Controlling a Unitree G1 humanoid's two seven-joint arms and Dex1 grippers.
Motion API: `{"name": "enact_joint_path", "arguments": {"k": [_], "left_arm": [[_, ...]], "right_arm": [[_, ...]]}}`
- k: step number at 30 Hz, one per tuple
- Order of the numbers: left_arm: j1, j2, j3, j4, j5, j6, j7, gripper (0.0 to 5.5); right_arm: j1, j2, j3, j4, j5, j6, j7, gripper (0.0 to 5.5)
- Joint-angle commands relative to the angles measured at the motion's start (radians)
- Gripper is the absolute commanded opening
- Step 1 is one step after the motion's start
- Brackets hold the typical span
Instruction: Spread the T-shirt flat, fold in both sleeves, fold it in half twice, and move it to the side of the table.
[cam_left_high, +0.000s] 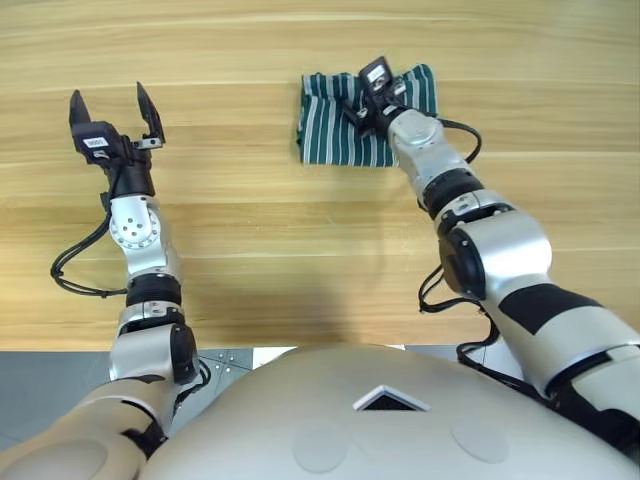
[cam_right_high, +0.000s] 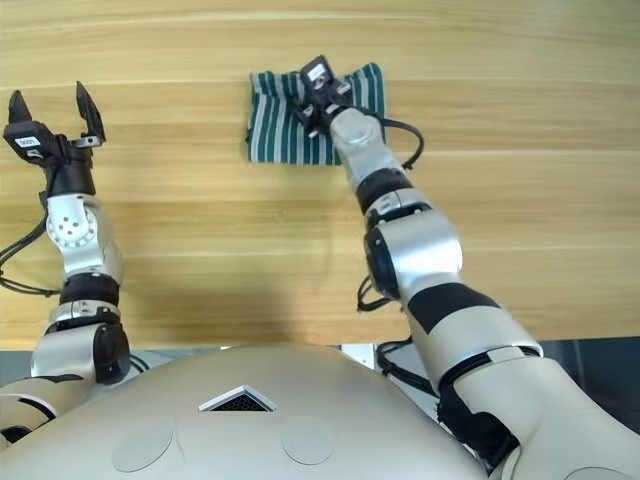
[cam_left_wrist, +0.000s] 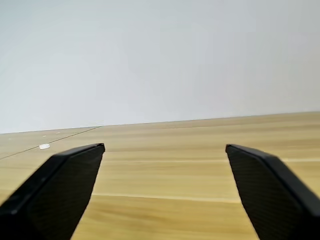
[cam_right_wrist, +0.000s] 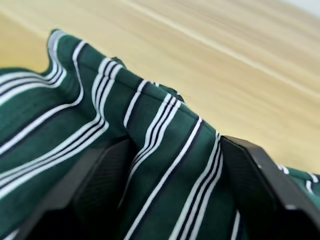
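Folded-garment stage, seen from the head and both wrists.

**Work surface.** Light wooden table (cam_left_high: 300, 240), smooth, with long parallel grain lines and plank seams running from side to side. Its surface has a faint sheen. At its far edge, in the left wrist view, stands a plain pale wall (cam_left_wrist: 160, 60), and a small white fleck (cam_left_wrist: 44, 146) lies on the boards.

**Task object.** Dark green T-shirt with thin white stripes (cam_left_high: 330, 125), of soft knit cloth, folded into a compact, roughly rectangular packet. It lies on the far half of the table, right of centre, in front of the right arm. The stripes run toward the robot on the flat near part. The near edge is fairly straight, while the far edge is rumpled and uneven. Up close, the fabric shows a fine ribbed weave, and the stripes bend over soft rounded folds.

**Right gripper** (cam_right_wrist: 175, 141). It rests on the far part of the packet, tips down into the cloth. Its two black, matte, flat-sided fingers (cam_right_wrist: 100, 185) stand spread. A raised ridge of striped fabric bulges between them and meets their inner faces.

**Left gripper** (cam_left_high: 110, 105). It sits over bare wood at the left of the table, well apart from the shirt. Its two black tapered fingers (cam_left_wrist: 60, 195) are spread wide, holding nothing, with tips pointing toward the far edge.
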Motion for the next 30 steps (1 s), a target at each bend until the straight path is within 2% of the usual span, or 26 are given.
{"name": "enact_joint_path", "arguments": {"k": [1,4,8,10,13,17,20,22,24,27,28,30], "left_arm": [[0.029,-0.024,0.036,-0.042,-0.043,0.033,-0.022,4.51],[0.090,-0.041,0.059,-0.103,-0.062,0.036,-0.022,4.51],[0.179,-0.083,0.059,-0.208,-0.072,0.044,-0.033,4.51],[0.220,-0.102,0.049,-0.262,-0.064,0.053,-0.033,4.51],[0.269,-0.121,0.046,-0.328,-0.045,0.065,-0.022,4.51],[0.252,-0.141,0.029,-0.339,-0.003,0.075,-0.008,4.51],[0.177,-0.155,-0.019,-0.325,0.103,0.070,0.027,4.51],[0.094,-0.165,-0.063,-0.293,0.160,0.078,0.033,4.51],[-0.018,-0.183,-0.105,-0.222,0.202,0.087,0.035,4.51],[-0.142,-0.214,-0.157,-0.067,0.297,0.050,0.103,4.51],[-0.129,-0.217,-0.162,-0.039,0.315,0.027,0.122,4.51],[-0.078,-0.211,-0.184,-0.011,0.366,-0.017,0.157,4.51]], "right_arm": [[0.060,-0.126,-0.143,0.053,0.090,0.144,-0.099,3.24],[0.094,-0.265,-0.233,0.056,0.130,0.164,-0.212,3.24],[0.202,-0.479,-0.430,0.062,0.237,0.163,-0.458,3.24],[0.270,-0.542,-0.512,0.063,0.283,0.155,-0.564,3.24],[0.310,-0.559,-0.574,0.060,0.309,0.141,-0.630,3.24],[0.282,-0.550,-0.617,0.048,0.323,0.070,-0.609,3.24],[0.177,-0.546,-0.512,0.008,0.216,-0.105,-0.565,3.24],[0.099,-0.464,-0.362,-0.060,0.103,-0.243,-0.497,3.24],[0.075,-0.319,-0.212,-0.128,0.009,-0.315,-0.425,3.24],[0.133,-0.057,-0.007,-0.168,-0.123,-0.367,-0.417,3.24],[0.177,-0.012,0.041,-0.171,-0.157,-0.366,-0.424,3.24],[0.282,0.003,0.093,-0.214,-0.197,-0.387,-0.422,3.24]]}}
